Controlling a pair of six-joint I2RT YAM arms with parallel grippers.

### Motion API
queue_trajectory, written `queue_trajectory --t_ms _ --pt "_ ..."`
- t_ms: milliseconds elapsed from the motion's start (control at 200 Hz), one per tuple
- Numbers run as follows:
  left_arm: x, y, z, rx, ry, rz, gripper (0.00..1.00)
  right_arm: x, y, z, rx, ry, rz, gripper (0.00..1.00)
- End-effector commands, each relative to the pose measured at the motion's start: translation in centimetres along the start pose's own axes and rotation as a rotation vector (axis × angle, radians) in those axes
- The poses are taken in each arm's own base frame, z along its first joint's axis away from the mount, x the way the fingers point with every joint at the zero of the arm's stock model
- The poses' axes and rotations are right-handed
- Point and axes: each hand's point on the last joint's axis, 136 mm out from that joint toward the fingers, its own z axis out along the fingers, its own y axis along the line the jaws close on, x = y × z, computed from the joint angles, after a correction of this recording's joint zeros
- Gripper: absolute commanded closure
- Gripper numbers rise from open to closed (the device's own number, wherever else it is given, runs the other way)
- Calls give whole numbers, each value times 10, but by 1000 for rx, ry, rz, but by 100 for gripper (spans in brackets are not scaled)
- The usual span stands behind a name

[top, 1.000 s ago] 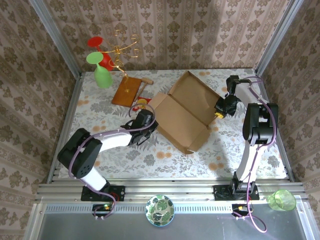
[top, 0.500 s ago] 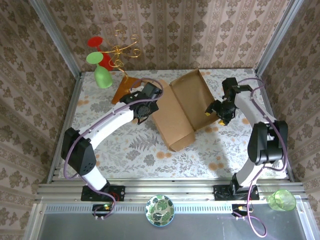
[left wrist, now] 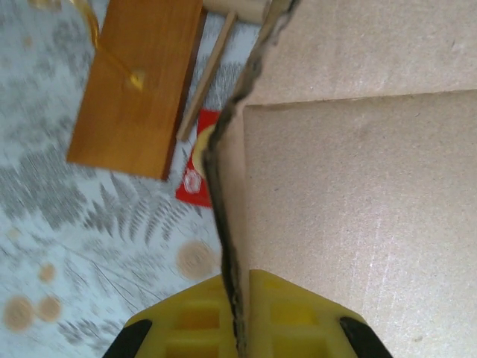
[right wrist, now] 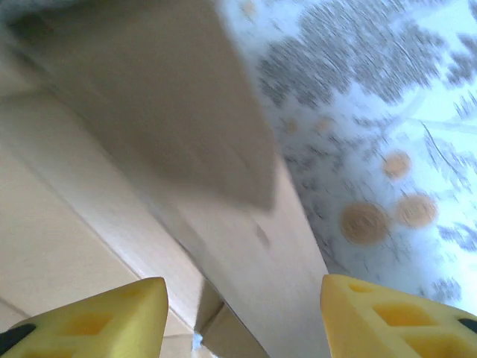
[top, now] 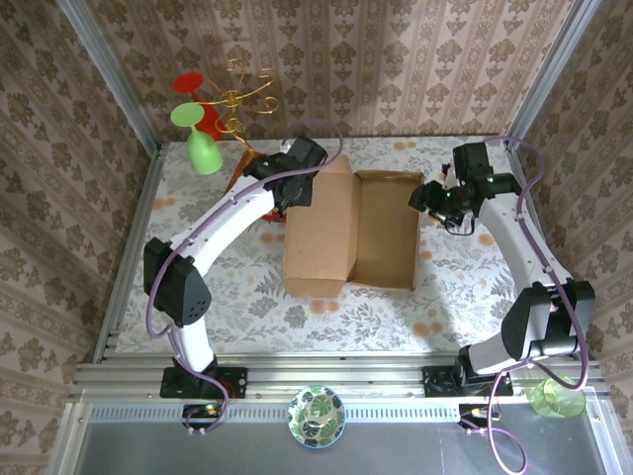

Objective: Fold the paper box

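paper box [top: 351,233]: middle of the table, light-brown cardboard, partly folded; right half is an open tray with walls up, left half a plain panel standing higher than the tray floor
table [top: 247,297]: covered with a pale cloth with a fern and flower print
left gripper [top: 295,191]: at the far-left corner of the box, arm reaching in from the left
left fingers [left wrist: 298,317]: yellow, pressed together on the raw edge of a cardboard panel; the edge runs straight down into the slit between them
right gripper [top: 433,199]: at the far-right wall of the box, just beside it
right fingers [right wrist: 97,313]: yellow, wide apart; a cardboard flap and wall sit ahead in the gap, neither finger touching it; view is blurred
wooden board [left wrist: 134,82]: glossy orange-brown, flat on the cloth left of the box, near but apart from it
wooden stick [left wrist: 211,78]: thin, lying between board and box
red piece [left wrist: 195,179]: small, flat, partly under the box edge; cannot tell what it is
green cup [top: 204,150]: upside down, far-left corner
gold wire stand [top: 242,99]: right of the green cup, a red glass [top: 190,85] beside it
patterned plate [top: 316,416]: on the near rail, off the cloth
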Motion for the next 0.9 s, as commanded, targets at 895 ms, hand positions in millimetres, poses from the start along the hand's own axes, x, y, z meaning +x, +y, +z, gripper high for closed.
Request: queue_trajectory --t_ms 895 --pt "-67 -75 -55 121 -355 971 100 -43 160 7 -443 -421 -1186 38"
